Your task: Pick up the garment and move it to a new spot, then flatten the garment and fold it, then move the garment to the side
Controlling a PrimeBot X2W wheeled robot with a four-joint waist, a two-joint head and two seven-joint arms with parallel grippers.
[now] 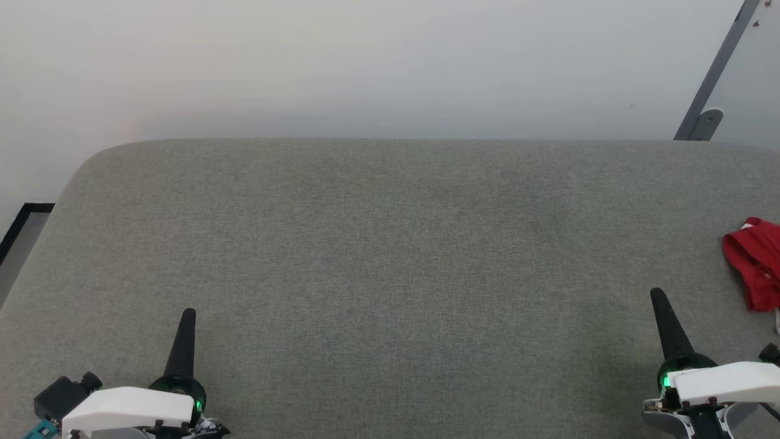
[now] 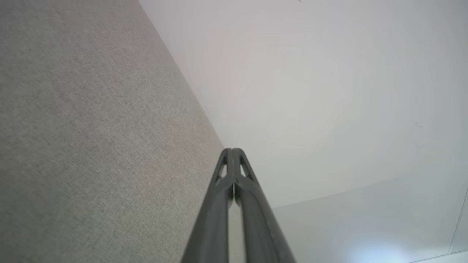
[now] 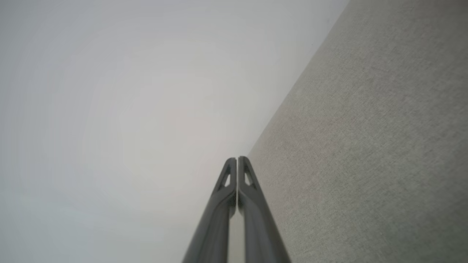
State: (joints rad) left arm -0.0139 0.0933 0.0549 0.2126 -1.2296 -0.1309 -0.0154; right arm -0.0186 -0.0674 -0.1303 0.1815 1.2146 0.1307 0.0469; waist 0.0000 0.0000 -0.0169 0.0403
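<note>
- At the far left of the head view, a dark-edged strip point(image 1: 23, 224) runs beside the tabletop's left side.
- The left gripper point(image 1: 188, 313) sits at the lower left. Its white housing is near the bottom edge, a green light glows at its base, and its dark tip points away from the robot.
- In the left wrist view, the left gripper point(image 2: 232, 149) has its jaws pressed together with nothing between them. Grey fabric lies on one side and pale wall on the other.
- The tabletop point(image 1: 390, 256) is covered in plain grey woven fabric and has a rounded far-left corner. A pale wall point(image 1: 365, 61) rises behind it.
- The right gripper point(image 1: 657, 294) sits at the lower right, also lit green and pointing away.
- In the right wrist view, the right gripper point(image 3: 237, 158) has its jaws shut tight and holds nothing.
- The garment point(image 1: 755, 259), bright red and bunched up, lies on the tabletop at the right edge, partly cut off. It is beyond the right gripper and apart from it.
- A slanted grey bar point(image 1: 719, 61) stands at the upper right.
</note>
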